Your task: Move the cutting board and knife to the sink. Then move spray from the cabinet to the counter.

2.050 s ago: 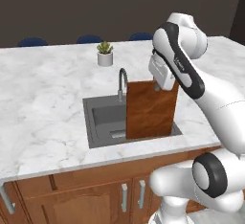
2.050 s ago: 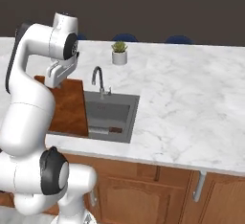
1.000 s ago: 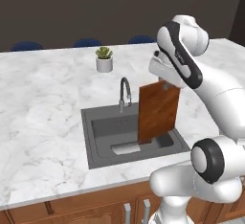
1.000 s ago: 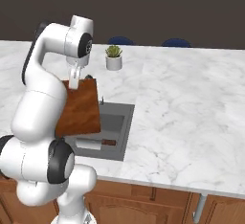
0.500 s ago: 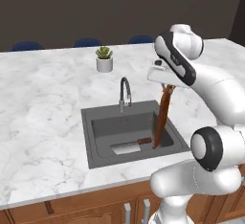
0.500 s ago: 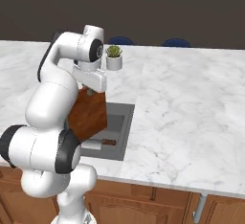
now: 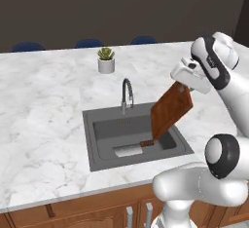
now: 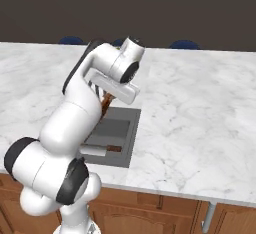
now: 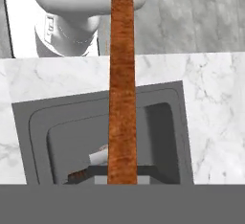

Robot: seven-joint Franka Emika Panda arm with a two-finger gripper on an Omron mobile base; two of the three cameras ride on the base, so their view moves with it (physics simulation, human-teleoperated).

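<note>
No brand, label or legible writing appears on any item.

The white two-finger gripper [image 7: 187, 86], right of centre in the left base view, is pinched on the top edge of the flat reddish-brown wooden cutting board [image 7: 170, 109]. The board hangs tilted above the right half of the dark grey rectangular sink [image 7: 97, 146], with its lower corner down near the basin floor.

The short cleaver-like knife with a grey blade and reddish-brown handle [image 7: 131, 149] lies flat on the basin floor at lower centre. Whether the board's corner touches the knife handle cannot be determined.

The sink is set in the white grey-veined marble counter [image 7: 44, 120].

View differences:
- Left base view: shows the board's broad face, the curved grey faucet [image 7: 126, 94] behind the sink and a small green plant in a white pot [image 7: 105, 60] at upper centre.
- Right base view: the arm covers most of the board; a narrow strip of it [image 8: 105, 103] shows at centre, with the knife [image 8: 100, 150] at lower left.
- Hand view: shows the board edge-on as a vertical brown strip [image 9: 122, 89] at frame centre, with the knife blade [image 9: 99, 157] partly hidden behind it at lower centre.
</note>
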